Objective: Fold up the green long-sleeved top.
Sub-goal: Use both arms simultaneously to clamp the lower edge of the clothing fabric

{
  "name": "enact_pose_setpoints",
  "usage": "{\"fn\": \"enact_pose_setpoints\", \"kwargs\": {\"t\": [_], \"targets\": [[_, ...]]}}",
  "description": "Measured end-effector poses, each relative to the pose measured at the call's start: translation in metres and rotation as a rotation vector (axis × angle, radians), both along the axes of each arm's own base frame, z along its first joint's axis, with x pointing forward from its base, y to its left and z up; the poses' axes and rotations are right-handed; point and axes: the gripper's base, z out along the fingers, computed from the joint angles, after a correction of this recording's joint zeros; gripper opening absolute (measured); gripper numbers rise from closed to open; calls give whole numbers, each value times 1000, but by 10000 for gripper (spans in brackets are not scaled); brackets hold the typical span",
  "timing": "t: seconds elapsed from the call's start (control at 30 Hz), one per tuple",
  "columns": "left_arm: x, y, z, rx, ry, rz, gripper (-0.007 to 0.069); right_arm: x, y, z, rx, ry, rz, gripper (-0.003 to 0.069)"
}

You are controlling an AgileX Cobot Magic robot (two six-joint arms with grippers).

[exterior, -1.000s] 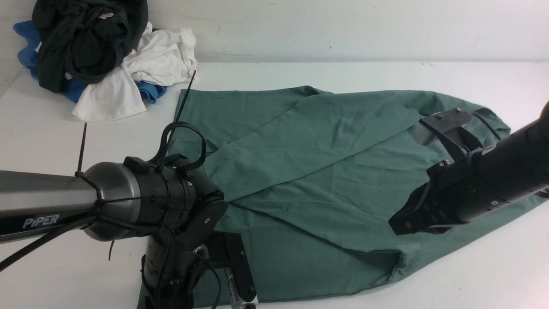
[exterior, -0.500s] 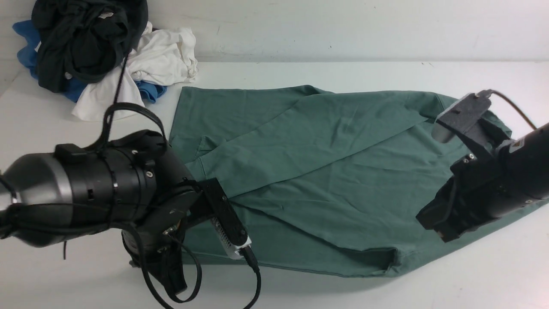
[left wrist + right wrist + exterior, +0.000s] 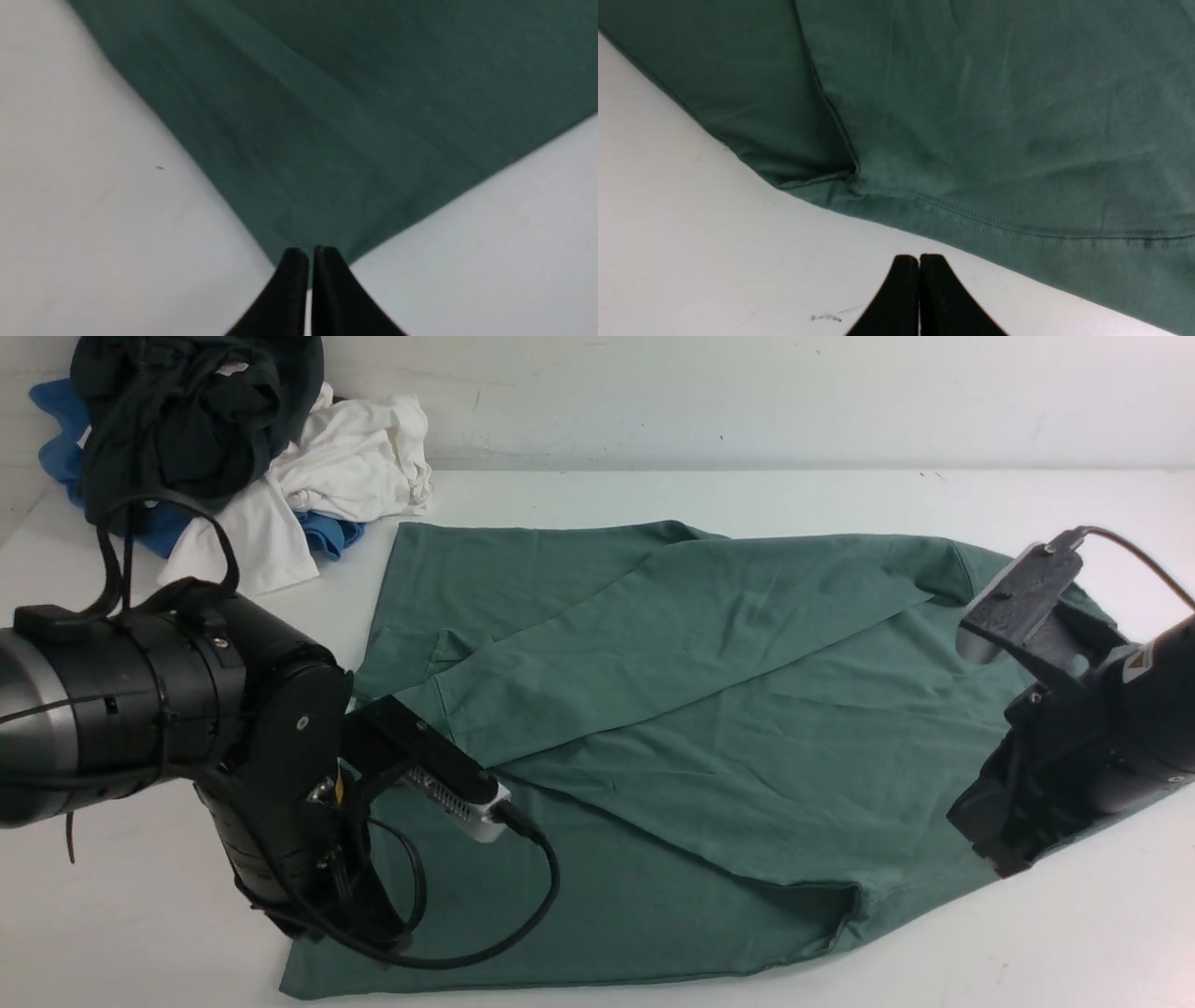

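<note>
Dark, blue and white garments heaped at the desk's far left corner, left gripper shut, empty, above the near left corner of the green long-sleeved top — spread, partly folded, across the desk's middle to its right —, right gripper together, empty, near the top's near edge.

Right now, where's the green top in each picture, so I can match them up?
Front view: green top, spread across the middle.
Left wrist view: across the top, narrowing to a corner near the fingertips.
Right wrist view: upper part and right side.
Shared landmark: its hem edge against the white table.
</note>
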Motion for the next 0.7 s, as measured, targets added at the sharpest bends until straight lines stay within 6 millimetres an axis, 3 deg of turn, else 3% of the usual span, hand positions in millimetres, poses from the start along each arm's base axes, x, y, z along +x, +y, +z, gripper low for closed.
{"fn": "enact_pose_setpoints", "kwargs": {"t": [0.17, 0.27, 0.4, 0.57, 0.7], "targets": [[-12, -16, -3, -22, 65, -139, 121, 3, 1, 2, 24, -30, -17, -2], [-16, -28, -11, 36, 61, -269, 267, 3, 3, 2, 53, -31, -31, -1], [-7, -27, -28, 136, 61, -356, 404, 2, 8, 4, 117, -6, -50, -1], [-1, -25, -48, 218, 113, -435, 434, 0, 12, 5, 159, 13, -45, -1], [3, -26, -52, 247, 129, -479, 323, -1, 13, 5, 169, 26, -34, -1]]}}
